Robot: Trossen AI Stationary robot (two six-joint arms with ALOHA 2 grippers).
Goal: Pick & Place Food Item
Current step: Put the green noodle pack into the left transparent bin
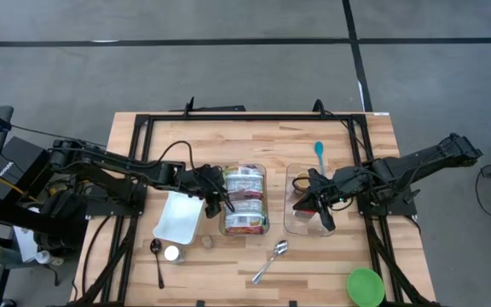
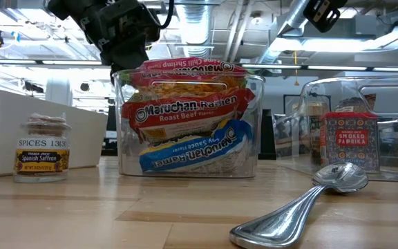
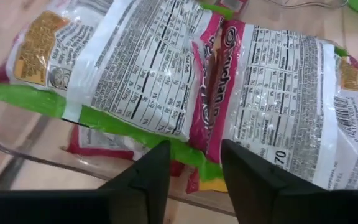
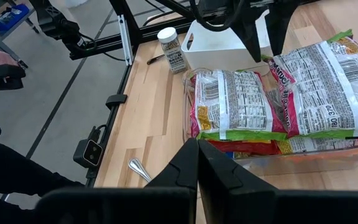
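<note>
Ramen packets point(image 1: 245, 200) fill the clear bin point(image 1: 265, 223); left gripper point(image 1: 228, 205) hovers above them, fingers parted, empty. Right gripper point(image 1: 322, 217) closed over second bin point(image 1: 290, 223).

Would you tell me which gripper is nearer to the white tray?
Left. The left gripper sits just beside the white tray, at the ramen bin's edge; the right gripper is over the other clear bin, farther away.

Ramen packets point(image 1: 245, 200) lie stacked in a bin point(image 1: 265, 198) at the desk point(image 1: 211, 141) centre. A tray point(image 1: 178, 216) lies beside it toward the left edge, a jar point(image 1: 172, 253) and spoon point(image 1: 158, 258) nearer the front edge. A second bin point(image 1: 290, 213) sits toward the right edge; a bowl point(image 1: 366, 286) occupies the front right corner.
</note>
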